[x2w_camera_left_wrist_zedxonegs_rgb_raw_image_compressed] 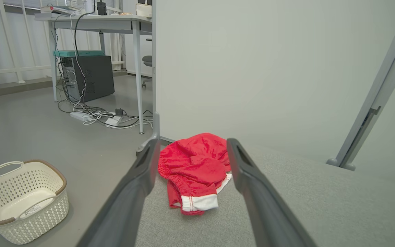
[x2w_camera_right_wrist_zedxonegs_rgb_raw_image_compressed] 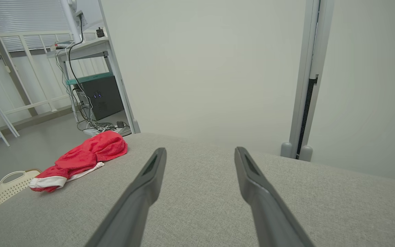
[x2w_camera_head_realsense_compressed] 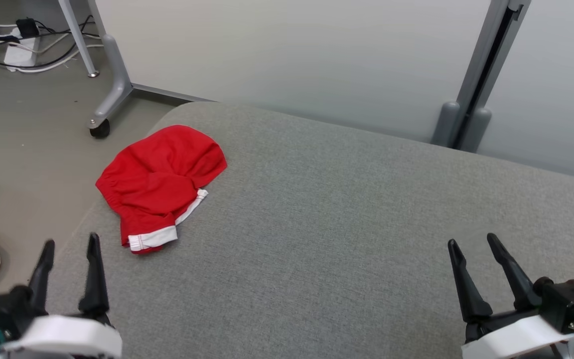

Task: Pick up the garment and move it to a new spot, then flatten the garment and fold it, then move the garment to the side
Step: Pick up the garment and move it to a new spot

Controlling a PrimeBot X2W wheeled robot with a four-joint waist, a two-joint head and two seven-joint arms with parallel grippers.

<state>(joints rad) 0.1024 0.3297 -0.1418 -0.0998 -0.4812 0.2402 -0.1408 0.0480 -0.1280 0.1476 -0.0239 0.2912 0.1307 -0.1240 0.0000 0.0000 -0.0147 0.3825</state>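
- We see the red garment [x2w_camera_head_realsense_compressed: 160, 184] bunched up near the left edge of the soft grey bench [x2w_camera_head_realsense_compressed: 342, 224].
- Our left end effector [x2w_camera_head_realsense_compressed: 71, 239] and right end effector [x2w_camera_head_realsense_compressed: 471, 239] are spread wide — holding nothing.
- A white basket [x2w_camera_left_wrist_zedxonegs_rgb_raw_image_compressed: 36, 219] sits on the floor [x2w_camera_head_realsense_compressed: 28, 149].

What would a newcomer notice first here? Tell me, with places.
The red garment, crumpled near the left edge of the grey cushion, stands out at once. The left gripper and right gripper hover open at the near corners, holding nothing. A white basket sits on the floor to the left.
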